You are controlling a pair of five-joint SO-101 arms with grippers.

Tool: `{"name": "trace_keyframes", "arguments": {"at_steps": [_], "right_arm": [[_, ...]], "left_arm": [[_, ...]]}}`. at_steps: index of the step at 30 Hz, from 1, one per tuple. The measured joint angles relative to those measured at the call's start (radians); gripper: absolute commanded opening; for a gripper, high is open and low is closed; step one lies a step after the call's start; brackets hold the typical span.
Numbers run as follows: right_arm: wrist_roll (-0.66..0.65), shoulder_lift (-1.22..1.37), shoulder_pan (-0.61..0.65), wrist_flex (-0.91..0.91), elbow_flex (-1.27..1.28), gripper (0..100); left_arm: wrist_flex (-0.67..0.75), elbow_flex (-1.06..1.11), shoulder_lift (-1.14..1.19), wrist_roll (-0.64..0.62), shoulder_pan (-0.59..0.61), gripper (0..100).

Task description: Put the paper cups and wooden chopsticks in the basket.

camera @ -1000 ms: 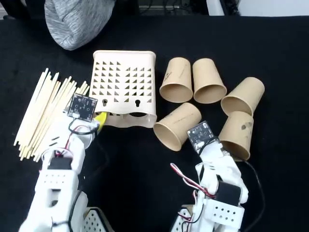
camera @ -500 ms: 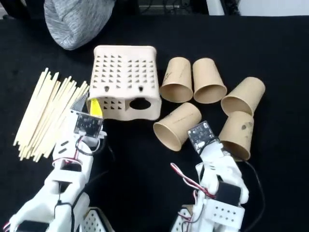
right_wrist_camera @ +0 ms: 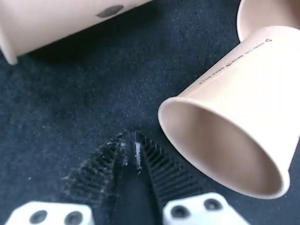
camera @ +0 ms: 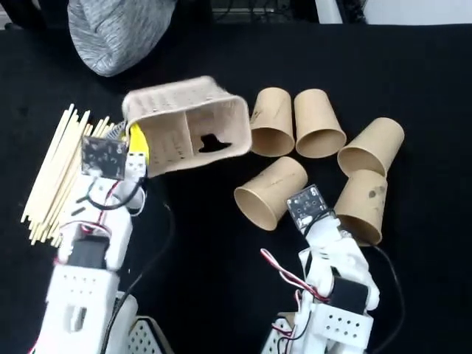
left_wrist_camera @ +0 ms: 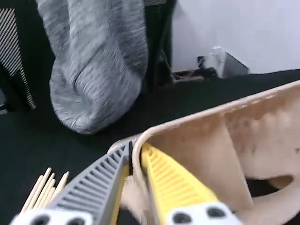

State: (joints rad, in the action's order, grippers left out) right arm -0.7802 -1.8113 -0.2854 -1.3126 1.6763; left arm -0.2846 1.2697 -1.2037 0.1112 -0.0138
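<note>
You see the chopsticks (camera: 59,166), at 9 o'clock of the basket (camera: 184,125), partly hidden by the left arm (camera: 92,236) — uncountable. Five cups (camera: 269,122) lie at its 3 o'clock. The left gripper (left_wrist_camera: 136,152) clamps the tilted basket's rim; the right gripper (right_wrist_camera: 132,140) has its fingers together — holding nothing.

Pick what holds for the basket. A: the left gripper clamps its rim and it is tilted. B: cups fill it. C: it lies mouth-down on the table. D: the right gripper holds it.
A: the left gripper is shut on the basket wall, and the basket sits tilted with its compartments showing.
</note>
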Motion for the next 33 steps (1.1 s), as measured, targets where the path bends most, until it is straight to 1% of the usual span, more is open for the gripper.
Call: {"name": "trace_keyframes", "arguments": {"at_steps": [2,3,4,5,9,12,13,15,17,20,22,25,27,29,33], "right_arm": [[0.000,0.000,0.000,0.000,0.000,1.1],[0.000,0.000,0.000,0.000,0.000,1.1],[0.000,0.000,0.000,0.000,-0.002,1.1],[0.000,0.000,0.000,0.000,-0.011,1.1],[-0.012,0.000,0.000,-0.017,-0.106,1.1],[-0.029,0.002,-0.003,-0.058,-0.201,1.1],[-0.035,0.002,-0.006,-0.071,-0.233,1.2],[-0.063,0.002,-0.006,-0.106,-0.308,1.6],[-0.094,0.002,-0.005,-0.153,-0.394,5.7],[-0.118,0.002,-0.003,-0.161,-0.493,14.3],[-0.126,0.005,0.002,-0.161,-0.543,15.9],[-0.117,0.081,0.072,-0.183,-0.643,16.2],[-0.068,0.190,0.141,-0.196,-0.726,16.3],[-0.002,0.338,0.226,-0.216,-0.824,16.3],[0.120,0.674,0.425,-0.241,-0.996,16.4]], "left_arm": [[-0.235,-0.115,-0.098,-0.003,-0.029,3],[-0.327,-0.161,-0.138,-0.005,-0.043,3],[-0.400,-0.196,-0.164,-0.005,-0.054,3],[-0.443,-0.218,-0.181,-0.006,-0.060,3],[-0.493,-0.230,-0.178,-0.049,-0.064,3],[-0.500,-0.232,-0.153,-0.084,-0.061,5],[-0.506,-0.232,-0.147,-0.098,-0.051,8],[-0.509,-0.232,-0.135,-0.117,-0.011,18],[-0.519,-0.232,-0.130,-0.123,0.031,26],[-0.572,-0.235,-0.132,-0.129,0.055,26],[-0.597,-0.235,-0.133,-0.130,0.055,26],[-0.598,-0.235,-0.132,-0.130,0.055,26],[-0.598,-0.247,-0.130,-0.130,0.055,26],[-0.603,-0.272,-0.130,-0.141,0.058,28],[-0.684,-0.368,-0.132,-0.173,0.087,29]]}}
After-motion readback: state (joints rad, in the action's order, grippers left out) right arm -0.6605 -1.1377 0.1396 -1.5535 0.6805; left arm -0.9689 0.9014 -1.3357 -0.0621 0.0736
